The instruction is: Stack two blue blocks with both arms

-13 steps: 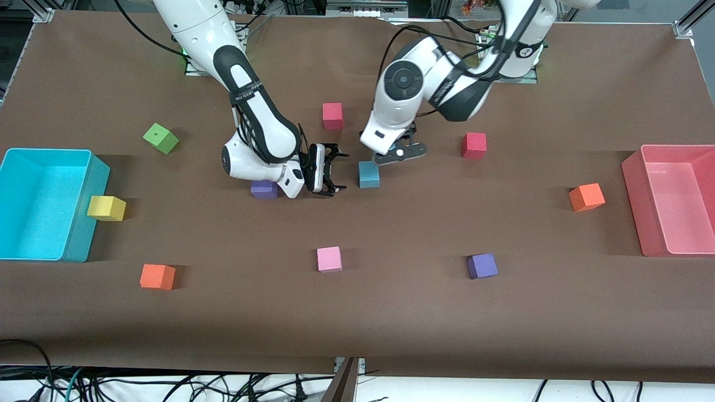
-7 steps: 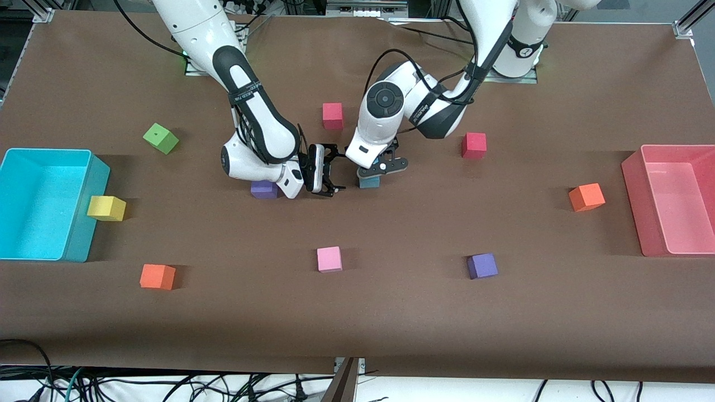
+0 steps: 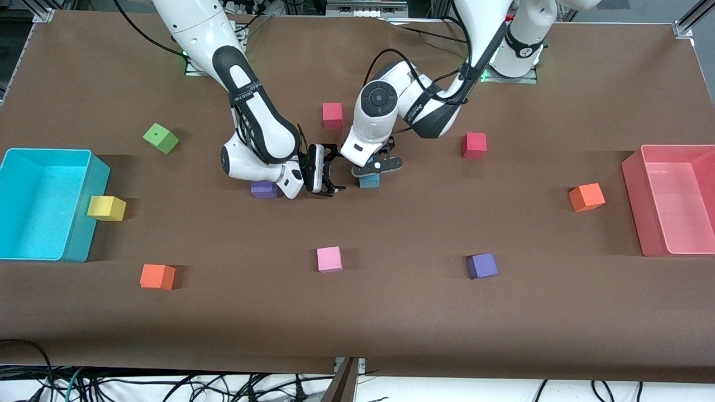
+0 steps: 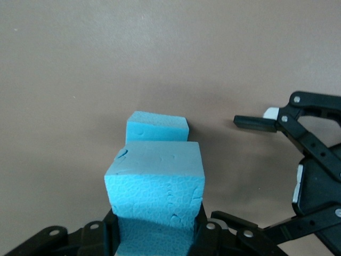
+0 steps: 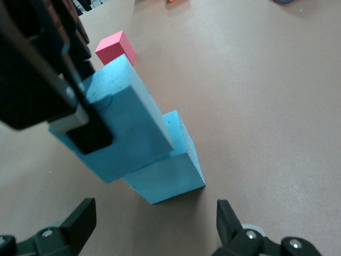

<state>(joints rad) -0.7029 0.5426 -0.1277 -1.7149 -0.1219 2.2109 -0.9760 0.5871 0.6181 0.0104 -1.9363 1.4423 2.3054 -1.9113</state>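
My left gripper [image 3: 370, 169] is shut on one blue block [image 4: 157, 186] and holds it right over the second blue block [image 3: 368, 181], which rests on the table. In the right wrist view the held block [image 5: 122, 122] sits on or just above the lower block [image 5: 170, 170], shifted a little off its top; I cannot tell whether they touch. The held block is mostly hidden under the left gripper in the front view. My right gripper [image 3: 329, 176] is open and empty, low beside the blocks toward the right arm's end, and it also shows in the left wrist view [image 4: 242, 170].
A purple cube [image 3: 264, 190] lies under the right wrist. Red cubes [image 3: 332, 115] [image 3: 473, 145] lie farther from the front camera. A pink cube [image 3: 329, 259] and a purple cube [image 3: 482, 266] lie nearer. A cyan bin [image 3: 39, 204] and a pink bin [image 3: 676, 201] stand at the table's ends.
My left gripper has carried its blue block toward the right arm's end and down, from beside the resting blue block to right over it. The right arm has not moved.
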